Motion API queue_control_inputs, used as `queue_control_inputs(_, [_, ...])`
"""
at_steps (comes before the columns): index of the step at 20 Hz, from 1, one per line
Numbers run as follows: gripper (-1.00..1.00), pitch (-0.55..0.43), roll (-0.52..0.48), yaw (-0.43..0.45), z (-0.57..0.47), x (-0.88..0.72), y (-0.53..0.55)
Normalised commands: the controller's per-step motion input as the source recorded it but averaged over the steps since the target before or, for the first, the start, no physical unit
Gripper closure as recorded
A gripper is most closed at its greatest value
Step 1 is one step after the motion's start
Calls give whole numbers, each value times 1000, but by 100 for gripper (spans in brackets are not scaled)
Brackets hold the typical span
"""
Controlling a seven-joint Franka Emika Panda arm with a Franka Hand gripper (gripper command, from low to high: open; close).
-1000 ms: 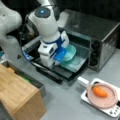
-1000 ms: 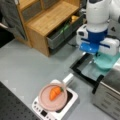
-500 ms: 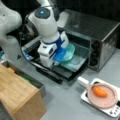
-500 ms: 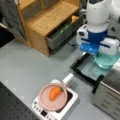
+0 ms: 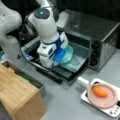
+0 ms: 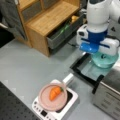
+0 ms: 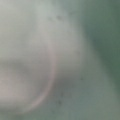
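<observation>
Grey table [image 5: 75,100] carries everything; landmark is the toaster oven [image 5: 100,37], door dropped open toward a front view's bottom-left, also seen in a front view [image 6: 110,92] at lower right. Wooden shelf unit [image 6: 47,20] stands well apart from the oven, across the table, with a drawer [image 6: 62,32] pulled out, holding green and yellow items. White arm [image 5: 46,27] leans over the oven's open door [image 5: 57,72]. Gripper [image 5: 53,58] sits right at the oven mouth, down over a translucent teal bowl [image 5: 67,53], which rests on the tray just in front of the oven's opening; same bowl [image 6: 105,58] shows under the blue gripper [image 6: 96,47] in a front view. Whether the fingers are spread or pinching the bowl's rim: cannot tell, the wrist body hides them. Wrist view is just close pale-green surface with a curved edge, likely the bowl [image 7: 37,62]. Step in hand looks like handling the bowl at the oven mouth. Next move calls for opening fully and rising off the bowl, clear of the oven's upper frame. Near the oven's front, a small cooktop [image 5: 110,107] carries a pink pan [image 5: 106,100] with a carrot [image 5: 100,92], untouched.
</observation>
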Motion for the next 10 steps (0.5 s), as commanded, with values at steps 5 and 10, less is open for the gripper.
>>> queue_control_inputs(5, [-100, -130, -121, 16, -34, -40, 125])
queue_control_inputs(10, [-100, -107, -86, -1, 31, -5, 97])
